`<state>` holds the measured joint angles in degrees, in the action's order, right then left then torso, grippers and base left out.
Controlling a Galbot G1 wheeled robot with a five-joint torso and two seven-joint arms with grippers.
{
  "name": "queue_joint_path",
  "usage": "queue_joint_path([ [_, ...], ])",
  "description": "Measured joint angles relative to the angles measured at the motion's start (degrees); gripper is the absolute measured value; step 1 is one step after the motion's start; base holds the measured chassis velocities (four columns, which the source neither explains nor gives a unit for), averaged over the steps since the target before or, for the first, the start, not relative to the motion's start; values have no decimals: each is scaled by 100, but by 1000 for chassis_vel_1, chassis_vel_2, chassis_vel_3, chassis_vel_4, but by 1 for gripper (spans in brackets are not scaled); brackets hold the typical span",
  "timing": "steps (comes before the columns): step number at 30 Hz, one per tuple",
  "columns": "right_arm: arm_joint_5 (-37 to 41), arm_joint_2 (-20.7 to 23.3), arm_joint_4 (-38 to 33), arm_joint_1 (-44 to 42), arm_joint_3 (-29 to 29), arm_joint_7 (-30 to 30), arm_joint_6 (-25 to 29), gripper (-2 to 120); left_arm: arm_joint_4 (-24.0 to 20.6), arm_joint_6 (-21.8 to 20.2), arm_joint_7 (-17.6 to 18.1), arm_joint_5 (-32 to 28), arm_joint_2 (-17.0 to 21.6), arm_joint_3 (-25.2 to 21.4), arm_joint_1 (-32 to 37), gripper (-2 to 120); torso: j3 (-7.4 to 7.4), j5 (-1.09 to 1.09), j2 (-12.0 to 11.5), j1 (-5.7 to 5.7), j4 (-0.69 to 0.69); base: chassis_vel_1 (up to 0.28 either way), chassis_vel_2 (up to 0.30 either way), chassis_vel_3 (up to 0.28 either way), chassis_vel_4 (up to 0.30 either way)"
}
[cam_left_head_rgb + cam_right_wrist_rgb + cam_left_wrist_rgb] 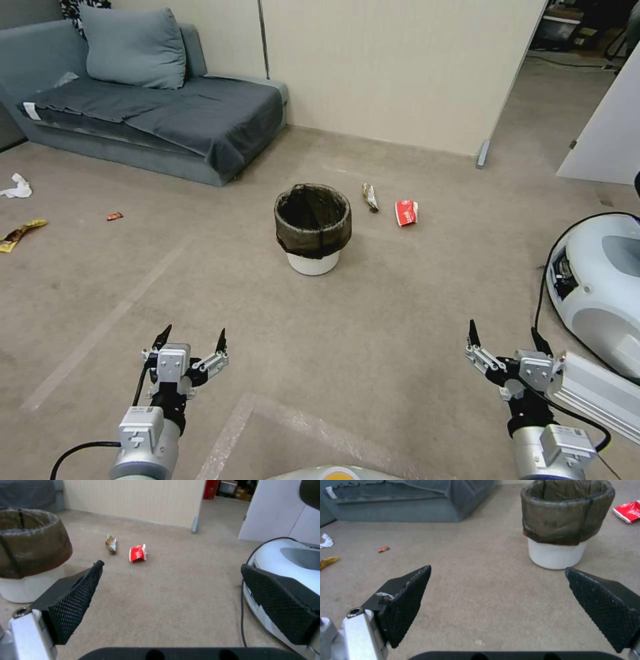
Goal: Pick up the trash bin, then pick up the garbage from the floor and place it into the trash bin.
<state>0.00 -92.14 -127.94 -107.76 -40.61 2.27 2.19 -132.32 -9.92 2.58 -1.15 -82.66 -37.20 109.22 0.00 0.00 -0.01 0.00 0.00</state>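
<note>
The trash bin, a white bucket lined with a dark bag, stands upright on the carpet ahead of the robot. Just beside it on its right lie a brownish wrapper and a red crumpled packet with white lettering too small to read. The left gripper and right gripper hover low, both spread wide and holding nothing. A yellow wrapper, small red scrap and white tissue lie near the grey sofa.

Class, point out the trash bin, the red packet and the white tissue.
trash bin (313, 261): head view, white base.
red packet (406, 213): head view, middle.
white tissue (17, 187): head view, middle.
</note>
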Motion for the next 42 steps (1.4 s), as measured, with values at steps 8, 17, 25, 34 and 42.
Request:
queue_joint_path([
  [8,-22,0,16,-9,-1,1,15,100,0,2,-5,-1,1,0,-2,100,0,0,0,0,0,-83,77,77,-90],
  [17,-58,0,47,-17,-6,5,71,100,0,7,-12,1,-10,0,2,100,0,0,0,0,0,-87,71,81,-78],
  [25,-60,0,68,-27,-5,5,96,100,-1,9,-18,3,-12,0,9,100,0,0,0,0,0,-118,123,120,-126],
  [34,-59,0,86,-23,-2,6,100,100,0,11,-25,9,-20,1,9,100,0,1,0,1,0,-120,110,117,-108],
  [42,-55,0,95,-13,-2,10,100,100,13,12,-30,16,-24,5,3,100,0,-1,0,0,0,-99,98,105,-111],
])
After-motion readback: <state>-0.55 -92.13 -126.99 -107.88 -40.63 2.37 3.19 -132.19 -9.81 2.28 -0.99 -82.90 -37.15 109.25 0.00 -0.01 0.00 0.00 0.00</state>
